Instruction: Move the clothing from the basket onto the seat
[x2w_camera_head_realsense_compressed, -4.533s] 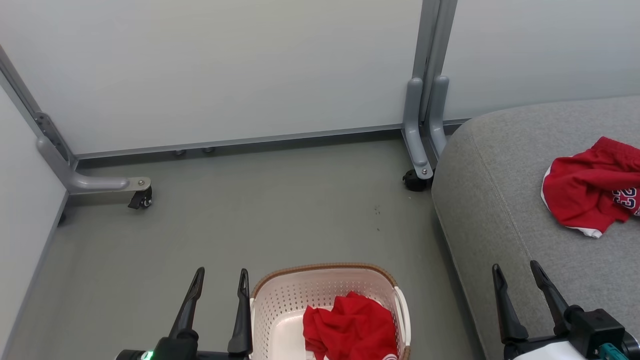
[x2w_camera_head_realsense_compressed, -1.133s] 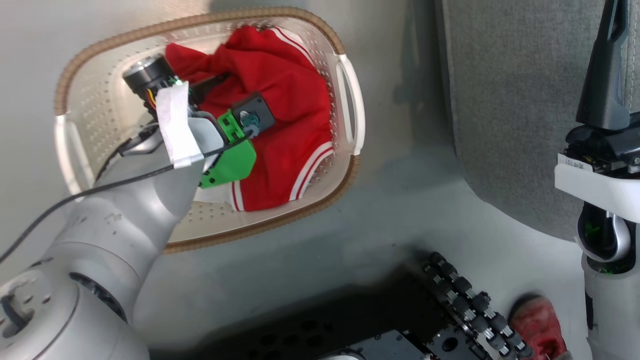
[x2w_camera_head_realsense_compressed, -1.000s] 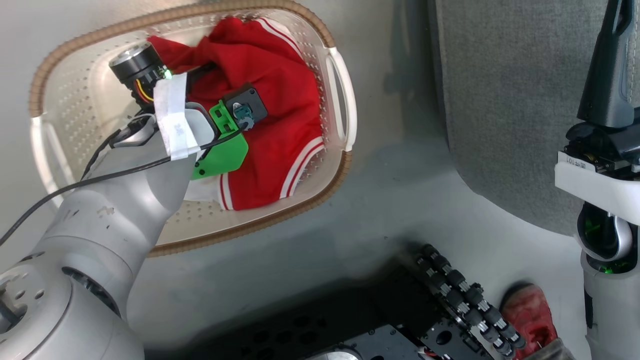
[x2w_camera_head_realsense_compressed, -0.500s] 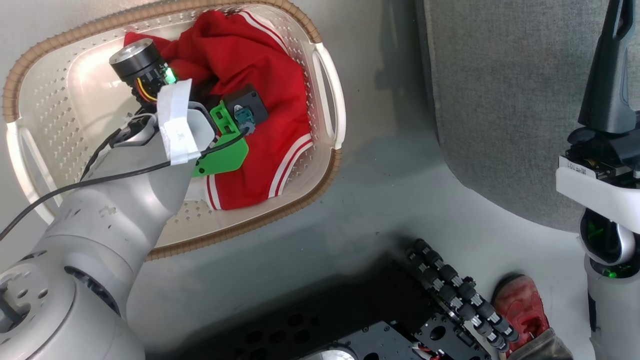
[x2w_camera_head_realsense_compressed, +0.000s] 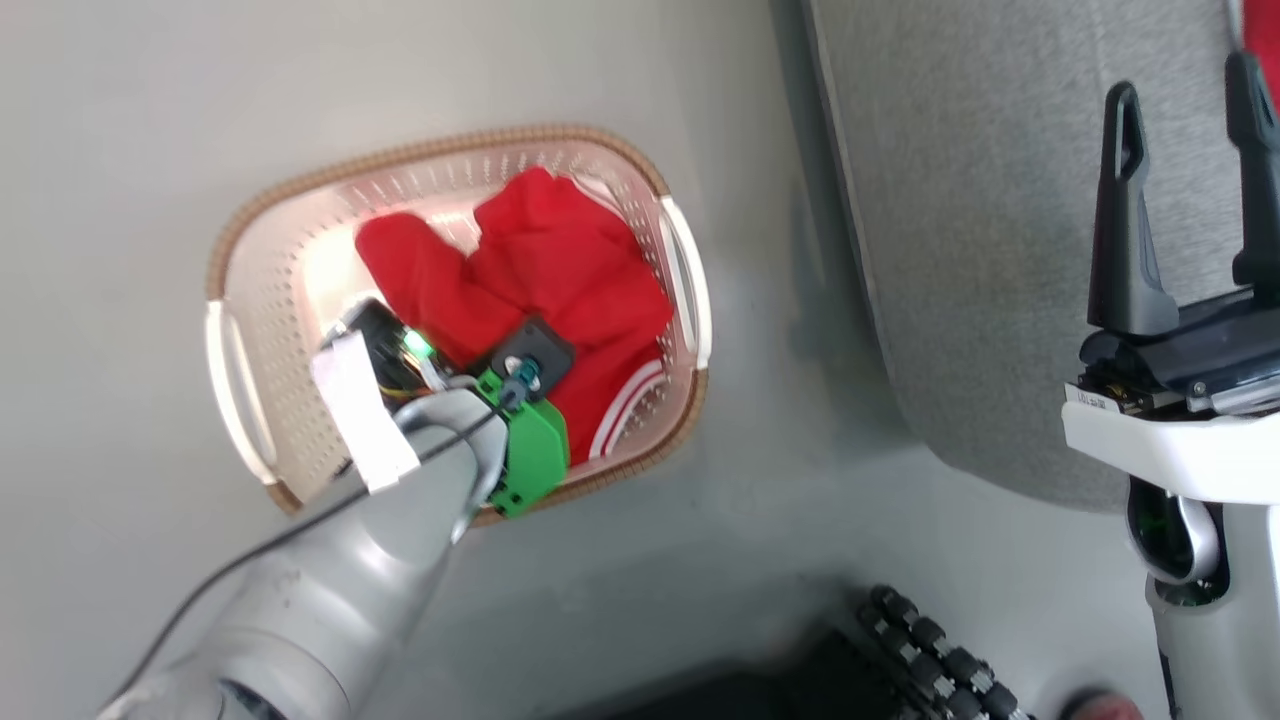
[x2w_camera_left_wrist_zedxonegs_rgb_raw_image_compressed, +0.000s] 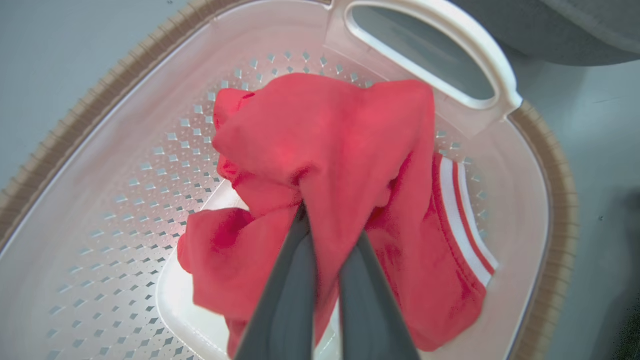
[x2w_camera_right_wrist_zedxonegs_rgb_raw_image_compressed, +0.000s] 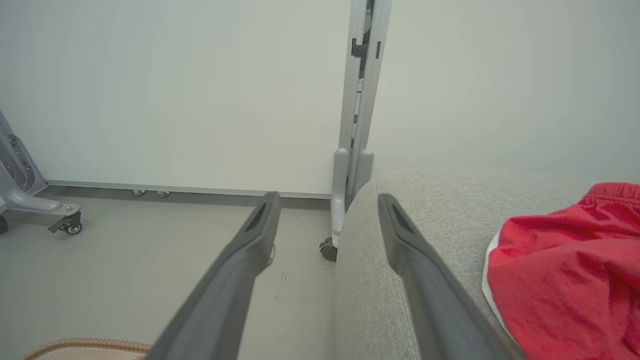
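Seat (x2w_camera_head_realsense_compressed: 960, 250): grey cushion on your right. One red garment (x2w_camera_right_wrist_zedxonegs_rgb_raw_image_compressed: 565, 265) already lies on it, well in from the rounded edge.

Basket (x2w_camera_head_realsense_compressed: 450, 150): upright on the floor (x2w_camera_head_realsense_compressed: 110, 130), just beside the seat.

Second garment (x2w_camera_left_wrist_zedxonegs_rgb_raw_image_compressed: 340, 150): bunched inside the basket toward the handle on the seat side, with its striped hem against the wall.

Left claw (x2w_camera_left_wrist_zedxonegs_rgb_raw_image_compressed: 331, 225): down in the basket, fingers nearly together, pinching a fold of that red fabric. It's gripping.

Right claw (x2w_camera_right_wrist_zedxonegs_rgb_raw_image_compressed: 327, 200): fingers spread, empty, held over the seat's edge.

My read is that the step is the lift-out, with half the task done. To do it well:
- Pull straight up first. The pinch is on a narrow fold near the middle, so expect a lot of cloth to hang below it.
- Don't swing right until the lowest hem clears the rim.
- The striped hem sits close to the handle opening and may snag. The basket looks light, so if it rises with the cloth, stop.
- Release well onto the cushion, not on the rounded edge.
- Keep the right claw out of the path.
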